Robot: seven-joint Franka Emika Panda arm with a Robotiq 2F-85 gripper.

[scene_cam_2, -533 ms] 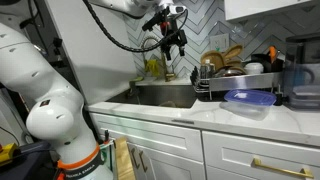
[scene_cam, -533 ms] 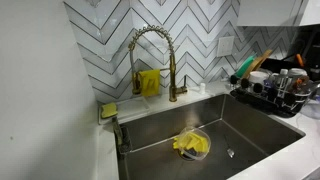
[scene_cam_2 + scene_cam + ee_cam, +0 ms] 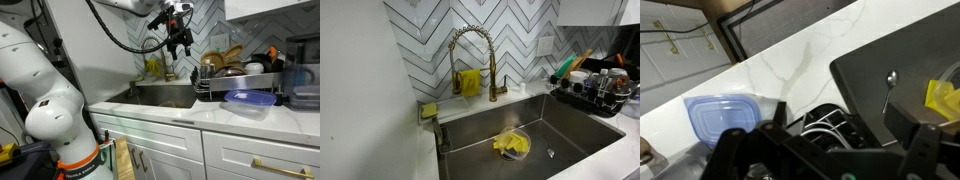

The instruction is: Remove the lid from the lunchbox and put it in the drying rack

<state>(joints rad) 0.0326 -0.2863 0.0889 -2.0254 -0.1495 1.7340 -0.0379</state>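
Note:
The lunchbox (image 3: 248,101) is a clear container with a blue lid, standing on the white counter in front of the drying rack (image 3: 240,70). In the wrist view the blue lid (image 3: 720,118) lies at the lower left, with the dark rack (image 3: 830,120) beside it. My gripper (image 3: 180,42) hangs high over the sink, left of the rack and well away from the lunchbox. In the wrist view its jaws (image 3: 825,152) are spread wide and hold nothing. The rack also shows in an exterior view (image 3: 592,92), full of dishes.
A gold faucet (image 3: 472,55) arches over the steel sink (image 3: 570,125). A clear bowl with a yellow cloth (image 3: 511,144) lies in the sink, and a spoon (image 3: 890,82) lies near it. A sponge (image 3: 428,110) sits on the sink's corner.
My gripper has moved a little toward the drying rack, still above the sink. Nothing else has moved.

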